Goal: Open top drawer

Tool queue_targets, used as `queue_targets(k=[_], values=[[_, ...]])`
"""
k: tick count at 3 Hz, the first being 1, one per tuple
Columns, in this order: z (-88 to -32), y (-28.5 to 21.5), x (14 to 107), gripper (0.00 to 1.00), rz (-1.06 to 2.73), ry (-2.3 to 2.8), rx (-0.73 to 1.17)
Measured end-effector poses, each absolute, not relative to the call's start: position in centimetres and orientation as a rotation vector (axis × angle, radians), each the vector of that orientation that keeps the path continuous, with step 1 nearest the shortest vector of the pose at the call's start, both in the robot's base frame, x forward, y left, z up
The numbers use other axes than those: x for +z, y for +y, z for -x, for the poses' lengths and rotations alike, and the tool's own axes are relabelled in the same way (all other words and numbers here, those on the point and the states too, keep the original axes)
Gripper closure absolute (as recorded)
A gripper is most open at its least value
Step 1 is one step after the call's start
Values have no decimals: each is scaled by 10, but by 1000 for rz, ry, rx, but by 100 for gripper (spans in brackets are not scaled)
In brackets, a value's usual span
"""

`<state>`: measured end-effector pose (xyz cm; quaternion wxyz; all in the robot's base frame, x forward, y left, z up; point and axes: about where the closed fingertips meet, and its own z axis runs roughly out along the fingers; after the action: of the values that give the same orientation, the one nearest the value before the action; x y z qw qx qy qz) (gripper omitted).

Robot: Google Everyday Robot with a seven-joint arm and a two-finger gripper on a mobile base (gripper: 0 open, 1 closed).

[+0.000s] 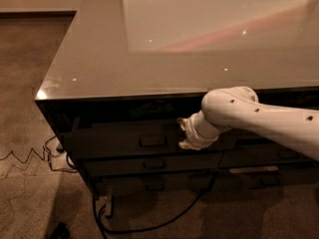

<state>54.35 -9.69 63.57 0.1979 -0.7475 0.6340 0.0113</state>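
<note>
One gripper (185,134): at top drawer (114,141) front, just right of handle (153,141)
Grip state: cannot tell
Cable (149,228): on floor (30,203), near side

No text, label, brand or number can be read on anything here. The end effector (186,133) is at the top drawer (109,139) front, just right of its handle (152,141).

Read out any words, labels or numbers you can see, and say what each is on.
None: no text, label, brand or number shows on the top drawer, the cabinet top or the white arm. The gripper, at the top drawer's front just right of its handle, bears no readable marking either.
</note>
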Motion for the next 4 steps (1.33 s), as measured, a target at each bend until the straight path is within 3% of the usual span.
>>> queue_targets(k=[1,4], values=[[-543,-97,641,81,2092,1774,32],[-544,-97,655,12,2092,1774,32]])
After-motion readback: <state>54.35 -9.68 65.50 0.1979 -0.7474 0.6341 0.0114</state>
